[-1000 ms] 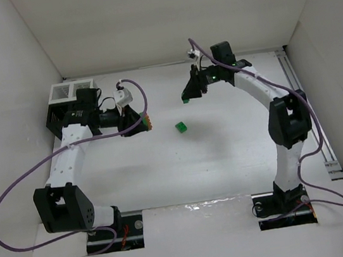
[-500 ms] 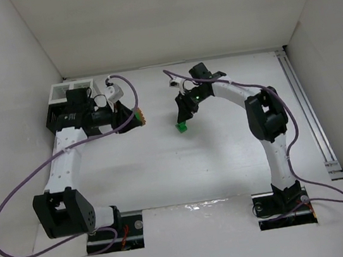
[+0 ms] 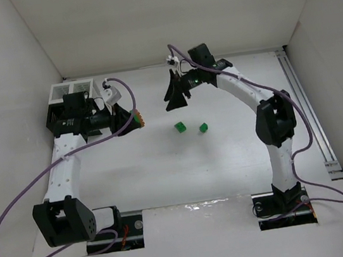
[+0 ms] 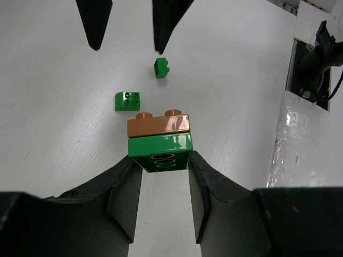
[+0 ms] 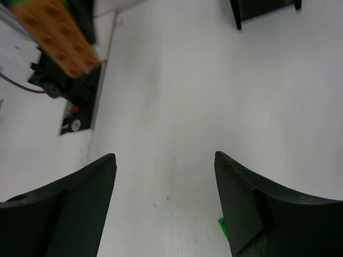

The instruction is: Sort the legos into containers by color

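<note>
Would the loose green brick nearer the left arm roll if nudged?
Probably not: the green brick is boxy and flat-sided, so it should slide, not roll. It looks like hard plastic, likely stiff. Dwarfed by the right claw, it is probably very light.
</note>
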{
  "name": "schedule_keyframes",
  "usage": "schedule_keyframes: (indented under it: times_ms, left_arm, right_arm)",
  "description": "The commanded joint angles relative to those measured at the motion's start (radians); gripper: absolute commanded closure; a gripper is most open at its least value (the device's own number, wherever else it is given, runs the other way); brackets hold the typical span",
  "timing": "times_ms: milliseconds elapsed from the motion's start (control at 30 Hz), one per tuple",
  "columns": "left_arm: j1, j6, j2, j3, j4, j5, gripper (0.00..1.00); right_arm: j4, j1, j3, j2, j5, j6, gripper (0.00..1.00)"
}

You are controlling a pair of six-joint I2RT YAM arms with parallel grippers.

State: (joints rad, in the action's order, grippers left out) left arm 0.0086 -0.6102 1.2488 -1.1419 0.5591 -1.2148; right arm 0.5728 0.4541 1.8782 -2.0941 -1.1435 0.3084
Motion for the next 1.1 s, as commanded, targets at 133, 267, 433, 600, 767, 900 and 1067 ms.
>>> schedule_keyframes:
  times_ms: [133, 267, 433, 600, 767, 900, 1067]
  left_arm:
    - [0.005, -0.017, 0.03, -0.048, -0.007, -0.032, 0.98]
    - [-0.004, 0.004, 0.031, -0.048, -0.025, -0.041, 0.98]
    - [-0.013, -0.008, 0.031, -0.07, -0.025, -0.051, 0.98]
    - [-0.038, -0.049, 0.031, -0.079, 0.005, -0.051, 0.98]
    - [-0.038, -0.049, 0.04, -0.079, 0.005, -0.051, 0.97]
    - [-0.038, -0.049, 0.049, -0.088, 0.005, -0.06, 0.97]
    - [-0.038, -0.04, 0.058, -0.088, -0.013, -0.06, 0.97]
  right_arm:
    - [-0.348, 0.089, 0.081, 0.077, -0.199, -0.281, 0.21]
    - [-0.375, 0.107, 0.102, 0.057, -0.208, -0.327, 0.19]
    - [-0.375, 0.136, 0.154, 0.002, -0.222, -0.361, 0.18]
    - [-0.395, 0.155, 0.188, -0.02, -0.211, -0.371, 0.18]
    - [-0.395, 0.164, 0.223, -0.041, -0.202, -0.371, 0.18]
    - [-0.404, 0.173, 0.234, -0.05, -0.202, -0.371, 0.18]
    - [-0.422, 0.182, 0.234, -0.05, -0.202, -0.371, 0.18]
